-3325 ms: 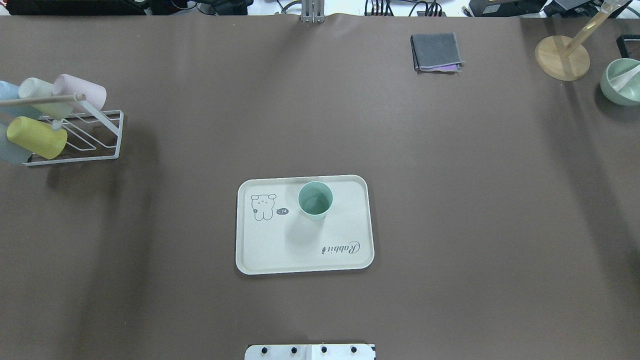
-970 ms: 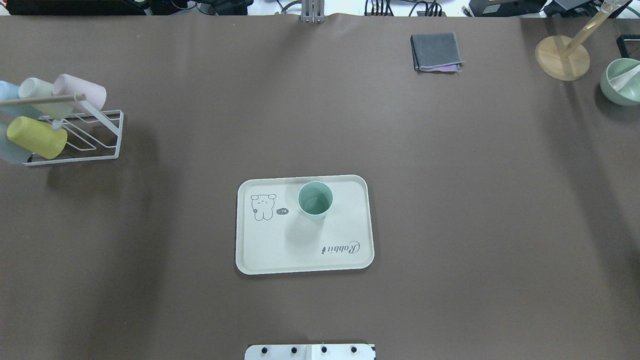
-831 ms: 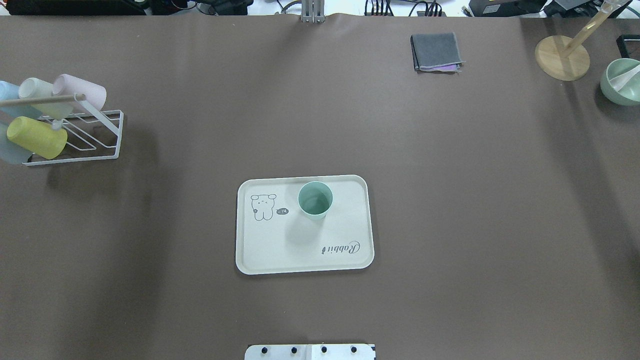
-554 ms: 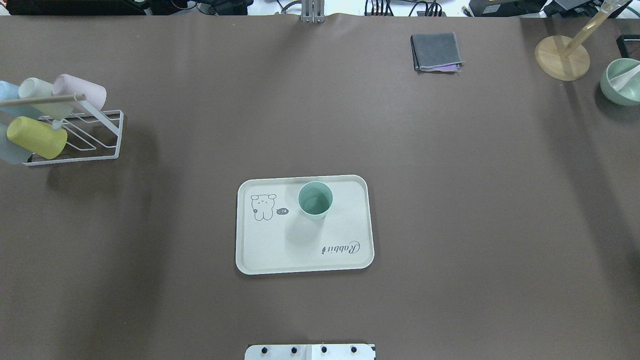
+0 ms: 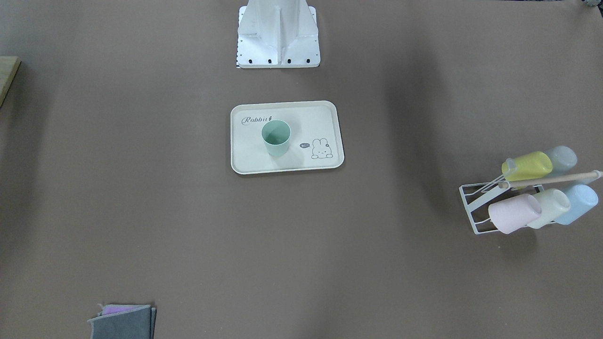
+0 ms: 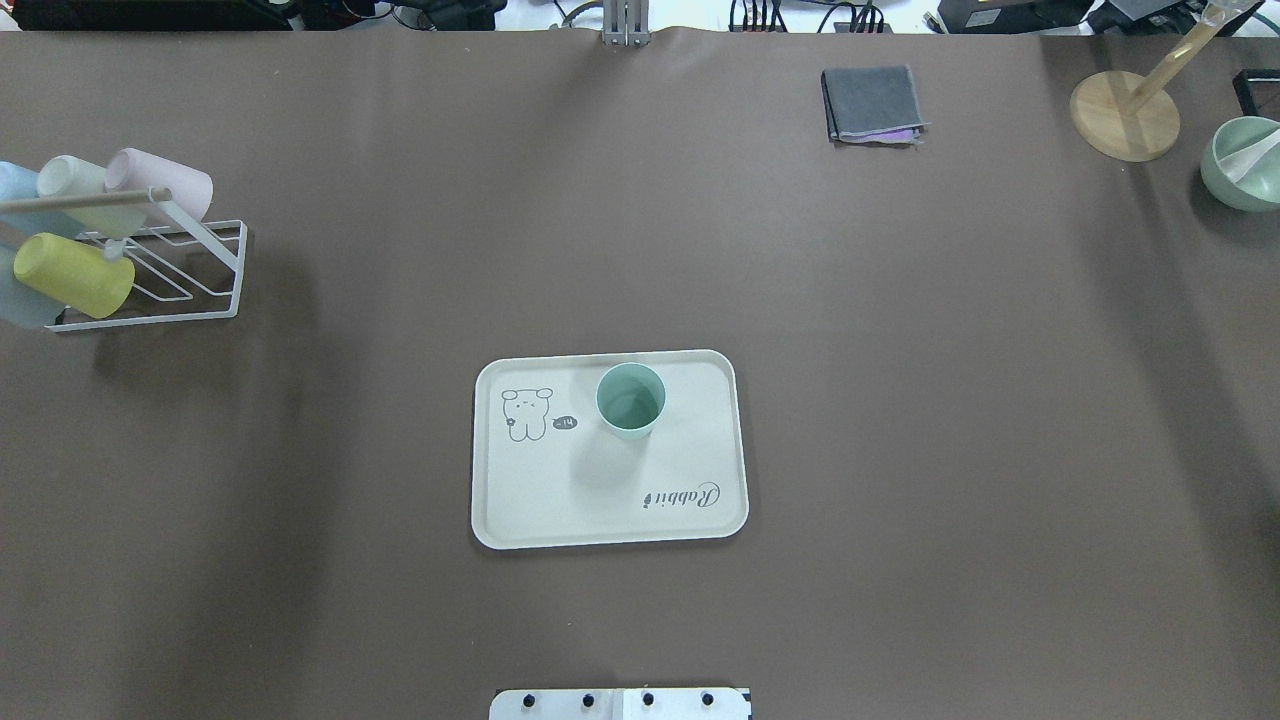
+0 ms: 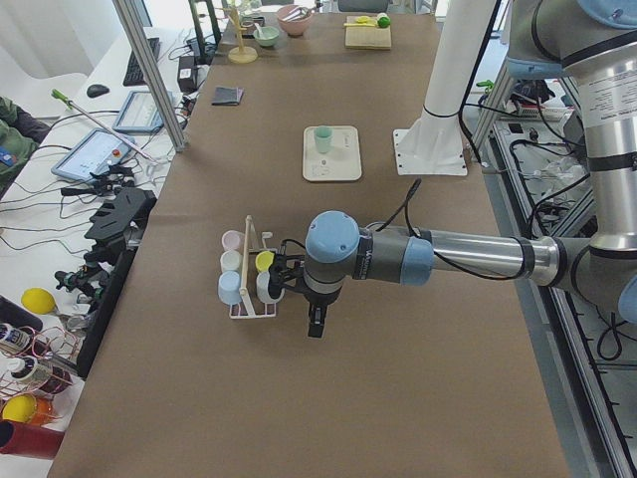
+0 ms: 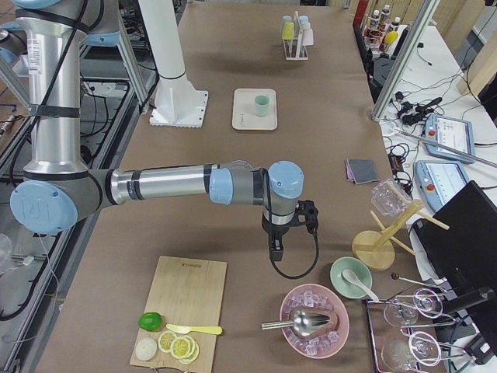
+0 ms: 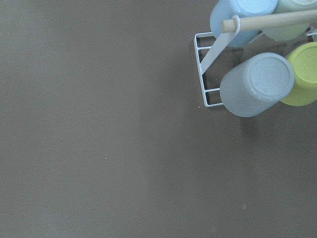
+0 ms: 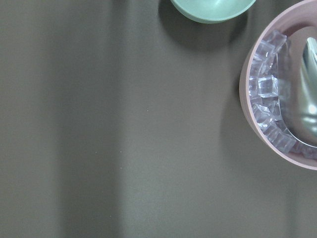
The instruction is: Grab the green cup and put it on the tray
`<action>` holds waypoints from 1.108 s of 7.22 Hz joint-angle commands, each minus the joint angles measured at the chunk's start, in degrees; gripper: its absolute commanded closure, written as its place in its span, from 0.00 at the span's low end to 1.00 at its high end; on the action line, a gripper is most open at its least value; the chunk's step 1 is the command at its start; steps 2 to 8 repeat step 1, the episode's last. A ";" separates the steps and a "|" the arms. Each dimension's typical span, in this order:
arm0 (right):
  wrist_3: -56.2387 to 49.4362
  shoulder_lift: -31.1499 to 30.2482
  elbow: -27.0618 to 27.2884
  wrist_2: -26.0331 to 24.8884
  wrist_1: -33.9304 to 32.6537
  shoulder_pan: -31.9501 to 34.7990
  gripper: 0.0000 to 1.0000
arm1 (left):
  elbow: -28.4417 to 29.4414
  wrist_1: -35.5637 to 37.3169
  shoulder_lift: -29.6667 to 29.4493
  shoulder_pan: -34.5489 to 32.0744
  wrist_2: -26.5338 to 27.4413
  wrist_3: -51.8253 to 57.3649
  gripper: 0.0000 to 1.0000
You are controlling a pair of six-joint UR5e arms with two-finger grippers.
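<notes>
Nearest the robot, just past its mount plate (image 6: 620,704), the tray (image 6: 560,500) lies flat on the table. The green cup (image 6: 630,400) stands upright in the tray's far half, mouth up, just beside the bunny drawing (image 6: 525,413) and clear of the rim, so I judge the placing done. Out at the table's ends, the left gripper (image 7: 316,327) hangs pointing down just beside the cup rack (image 9: 212,49), and the right gripper (image 8: 275,249) hangs near the bowl of ice (image 10: 244,89). Both show only from the end cameras, so I cannot tell how far either is open; neither has the cup. The risk from here lies in any extra move you command. A light, tapered cup tips easily if a gripper nudges it, and a careless swing of the left gripper could clip the rack and spill its pastel cups (image 9: 257,84). Farthest off, the folded cloth (image 6: 872,102) lies well apart from all this.
</notes>
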 commanded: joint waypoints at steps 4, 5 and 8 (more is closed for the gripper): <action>0.09 0.00 0.16 0.00 0.00 0.00 0.00 | -0.08 0.00 0.01 0.00 -0.09 -0.05 0.01; 0.09 0.00 0.16 0.00 0.00 0.00 0.00 | -0.08 0.00 0.01 0.00 -0.09 -0.05 0.01; 0.09 0.00 0.16 0.00 0.00 0.00 0.00 | -0.08 0.00 0.01 0.00 -0.09 -0.05 0.01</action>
